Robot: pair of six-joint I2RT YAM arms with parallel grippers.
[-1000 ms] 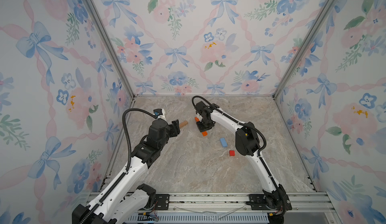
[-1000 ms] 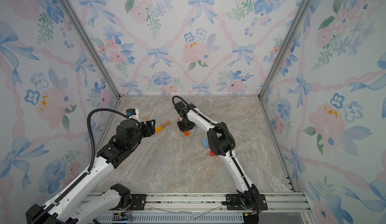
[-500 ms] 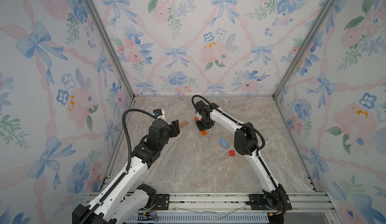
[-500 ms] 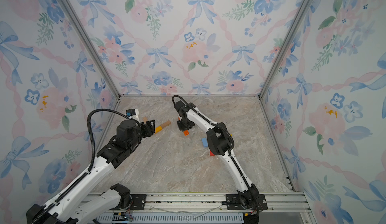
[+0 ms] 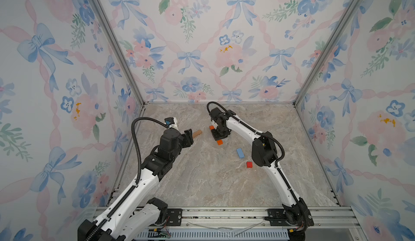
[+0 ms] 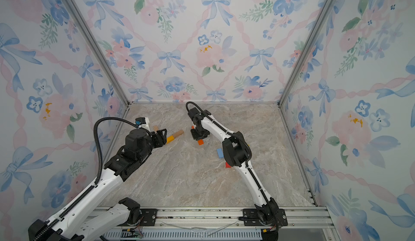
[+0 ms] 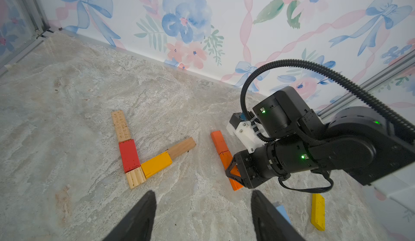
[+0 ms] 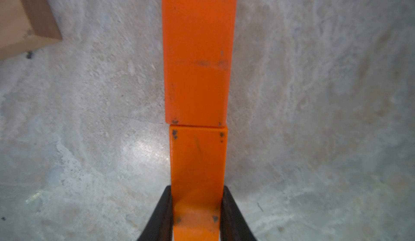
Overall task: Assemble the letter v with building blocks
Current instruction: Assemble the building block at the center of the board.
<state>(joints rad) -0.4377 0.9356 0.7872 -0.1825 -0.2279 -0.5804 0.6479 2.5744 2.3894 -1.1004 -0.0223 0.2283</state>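
The right arm arches far, its right gripper (image 8: 196, 189) pointing down, clamped on a smooth orange bar (image 8: 197, 159) (butted against a second bar (image 8: 198, 49)) far-centre on the marble-look table (image 5: 202, 183). The left gripper (image 7: 202, 193) hovers spread, empty.

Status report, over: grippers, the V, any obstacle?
Left gripper open, empty. Right gripper shut on orange block; second orange block abuts it. Five-block V lies apart.

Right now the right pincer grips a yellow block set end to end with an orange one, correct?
The colour is wrong: the right pincer grips an orange block, not yellow, end to end with a second orange block; the right wrist view shows it.
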